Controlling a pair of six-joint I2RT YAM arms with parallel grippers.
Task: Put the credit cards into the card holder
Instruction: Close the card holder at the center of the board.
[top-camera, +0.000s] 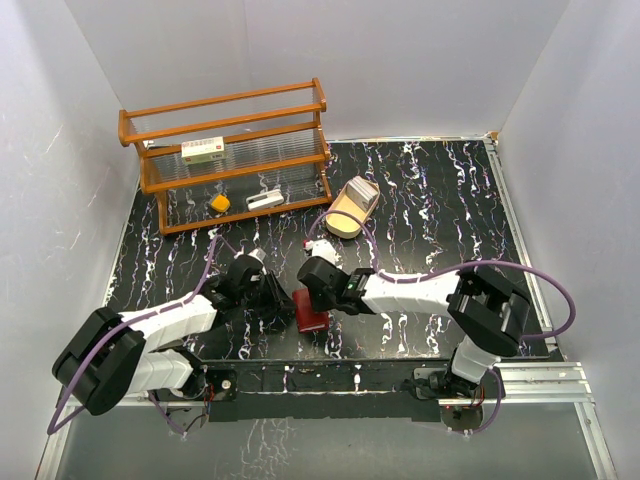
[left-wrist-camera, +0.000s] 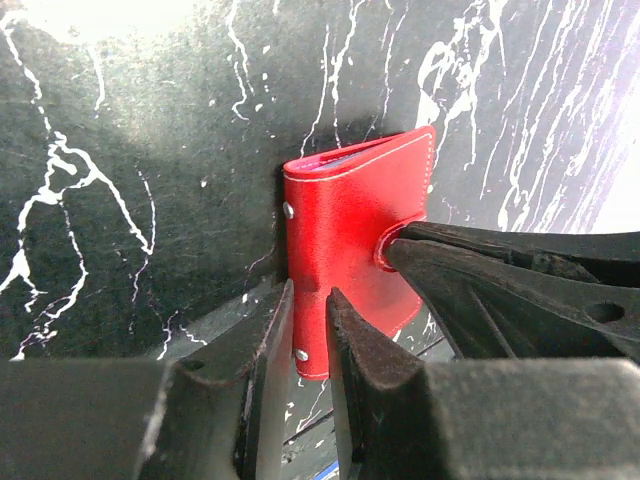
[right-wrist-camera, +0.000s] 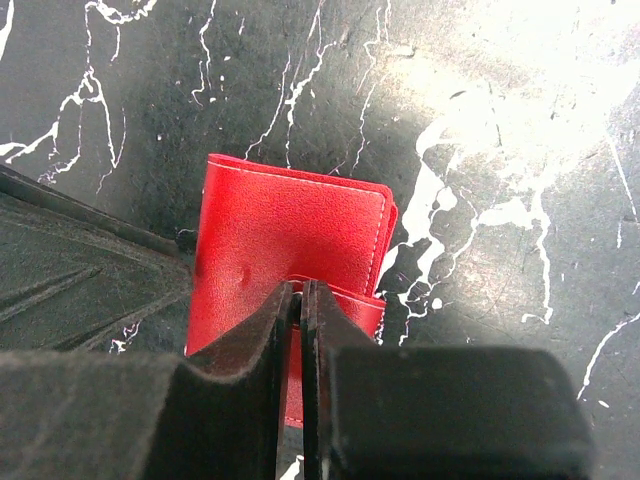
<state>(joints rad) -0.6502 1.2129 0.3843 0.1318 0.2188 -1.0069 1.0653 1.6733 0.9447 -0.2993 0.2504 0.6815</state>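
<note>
Left pincer (left-wrist-camera: 310, 305) narrowly parted, right pincer (right-wrist-camera: 303, 300) clamped

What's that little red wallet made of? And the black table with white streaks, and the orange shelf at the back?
The small red folding card holder looks like leather or imitation leather: fine grain, soft sheen, stitched edges. The black white-veined tabletop looks marble-patterned, possibly a printed sheet; I can't tell which. The orange-brown two-tier rack looks like varnished wood with ribbed clear shelves.

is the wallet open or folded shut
Folded shut: the wallet shows only its red outer cover, halves together, and the right hand pinches its tab.
</note>
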